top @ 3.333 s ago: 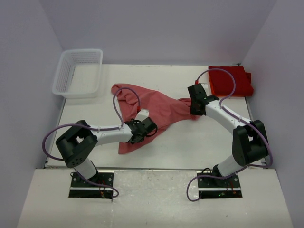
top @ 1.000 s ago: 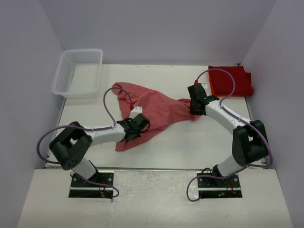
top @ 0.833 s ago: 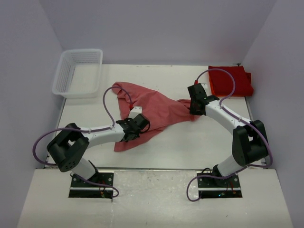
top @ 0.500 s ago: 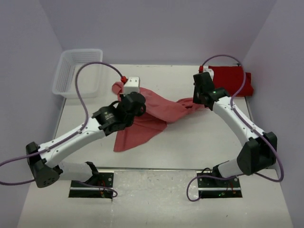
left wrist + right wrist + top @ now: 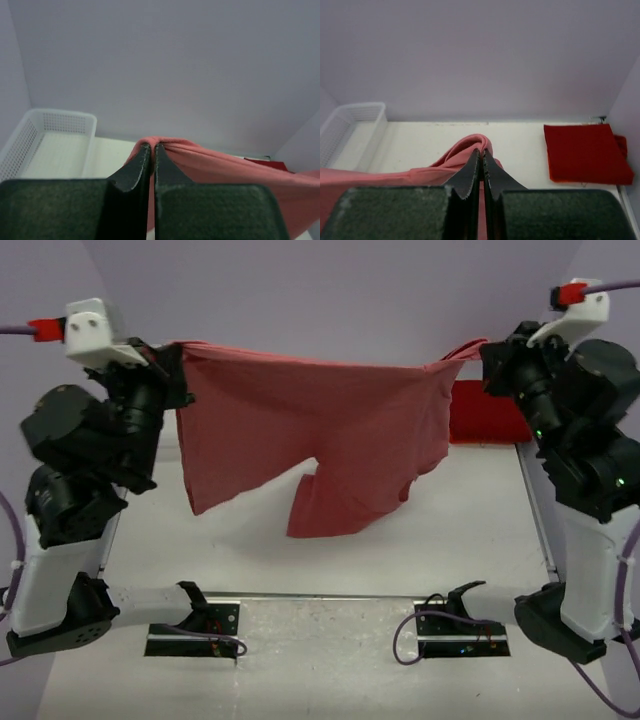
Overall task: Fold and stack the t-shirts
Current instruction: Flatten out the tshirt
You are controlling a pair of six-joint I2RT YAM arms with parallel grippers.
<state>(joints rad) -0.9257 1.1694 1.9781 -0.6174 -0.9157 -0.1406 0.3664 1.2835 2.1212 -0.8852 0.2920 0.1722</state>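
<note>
Both arms extended up high, well apart. L gripper (image 5: pixel 166 366) pinched tight on top-left corner of salmon t-shirt (image 5: pixel 320 420), R gripper (image 5: pixel 489 357) same on top-right corner. Jaws fully closed on cloth, wrists level w/ shirt's top edge.

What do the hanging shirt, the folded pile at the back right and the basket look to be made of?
Salmon t-shirt: thin soft cloth, probably a cotton knit, matte and faded; it sags and drapes in loose folds.
Folded red shirts: similar matte cloth in a deeper red, lying flat with soft edges.
White mesh basket: seemingly rigid moulded plastic, with regular holes in its walls and a smooth rim.
</note>
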